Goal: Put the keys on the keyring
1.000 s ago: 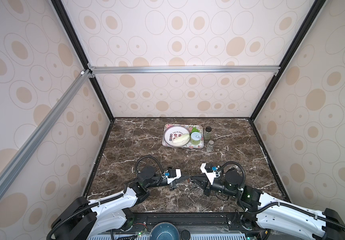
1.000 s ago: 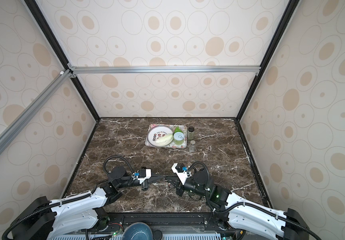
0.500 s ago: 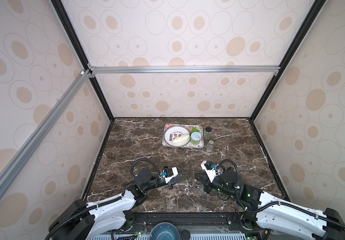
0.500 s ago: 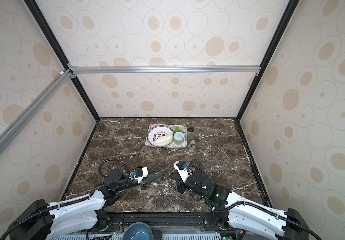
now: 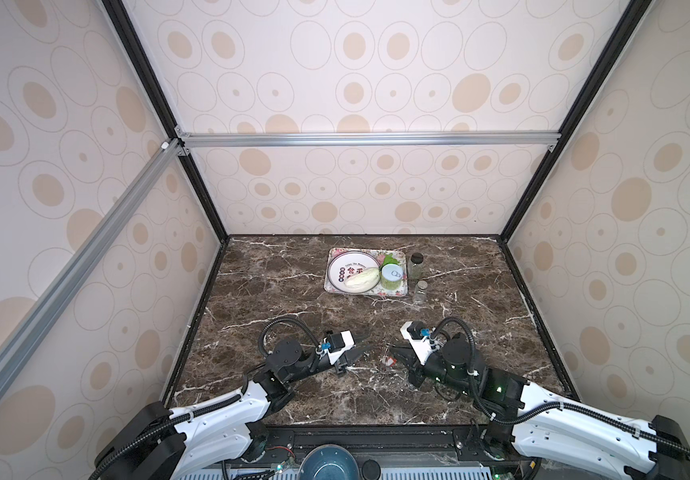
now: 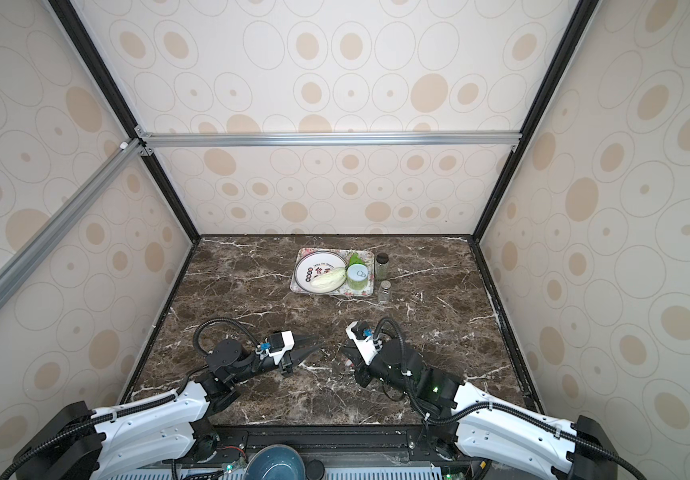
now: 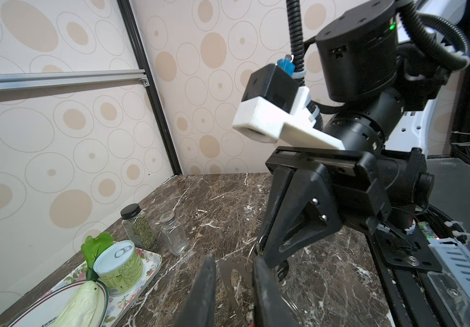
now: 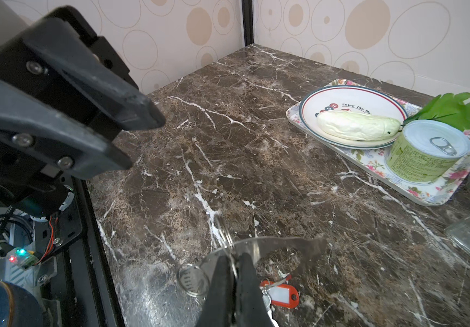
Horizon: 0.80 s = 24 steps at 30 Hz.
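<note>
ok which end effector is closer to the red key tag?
Right. The right end effector grips the keyring at its rim, with the red key tag hanging from it. The left end effector hangs open, well apart from it.

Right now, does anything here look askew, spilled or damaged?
Nothing spilled or damaged: the can and two jars stand upright at the back. Only the keyring looks askew, pinched at its rim by the right gripper, fingers shut, and apparently tipped up off the marble with the red-tagged key hanging from it.

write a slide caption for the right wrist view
Right gripper, jaws shut on the keyring, with the red-tagged key hanging from it above the marble table.
</note>
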### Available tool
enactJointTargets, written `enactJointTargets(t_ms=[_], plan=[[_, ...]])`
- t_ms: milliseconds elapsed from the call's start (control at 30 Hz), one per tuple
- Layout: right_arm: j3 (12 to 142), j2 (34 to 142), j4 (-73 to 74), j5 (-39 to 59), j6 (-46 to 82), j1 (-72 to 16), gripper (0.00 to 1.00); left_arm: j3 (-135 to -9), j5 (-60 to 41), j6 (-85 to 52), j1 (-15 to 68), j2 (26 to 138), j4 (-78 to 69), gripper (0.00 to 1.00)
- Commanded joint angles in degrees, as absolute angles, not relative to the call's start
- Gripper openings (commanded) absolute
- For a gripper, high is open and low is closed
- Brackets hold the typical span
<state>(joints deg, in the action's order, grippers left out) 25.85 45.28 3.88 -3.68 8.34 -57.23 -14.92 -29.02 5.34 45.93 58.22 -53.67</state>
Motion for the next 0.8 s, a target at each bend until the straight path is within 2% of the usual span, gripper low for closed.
enactJointTargets(t_ms=[0, 767], plan=[[28.75, 45.11, 3.48, -5.1, 6.11, -58.86, 0.0, -16.44, -29.78, 7.06, 46.42, 58.37, -53.06, 0.22], [28.93, 47.23, 5.02, -3.16, 3.84, -60.79, 0.0, -20.22, -37.0, 9.13, 46.99, 62.2, -48.4, 0.18]])
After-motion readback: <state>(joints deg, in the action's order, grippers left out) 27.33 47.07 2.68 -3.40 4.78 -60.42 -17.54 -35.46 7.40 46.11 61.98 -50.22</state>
